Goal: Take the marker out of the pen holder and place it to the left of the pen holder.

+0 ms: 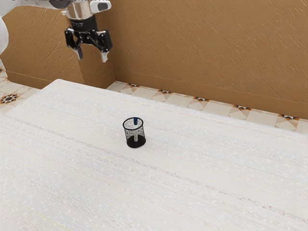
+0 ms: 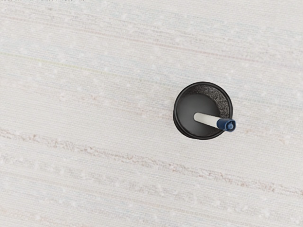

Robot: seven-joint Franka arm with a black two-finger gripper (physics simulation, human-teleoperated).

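Note:
High above the table's far left part in the exterior view, my gripper [image 1: 92,57] hangs open, its two fingers apart with nothing between them. The pen holder [image 1: 135,143], a black mesh cup, stands upright on the table, lower than the gripper and near the exterior view's middle. Inside it leans the marker [image 1: 135,121], white with a blue cap at its upper end. In the wrist view the pen holder [image 2: 191,108] is seen from above, and the marker [image 2: 208,119] rests against its rim with the blue cap sticking out over the edge.
The white, faintly streaked table [image 1: 192,168] spreads around the pen holder. Beyond its far edge are a patterned tile floor [image 1: 163,91] and a brown textured wall [image 1: 207,43].

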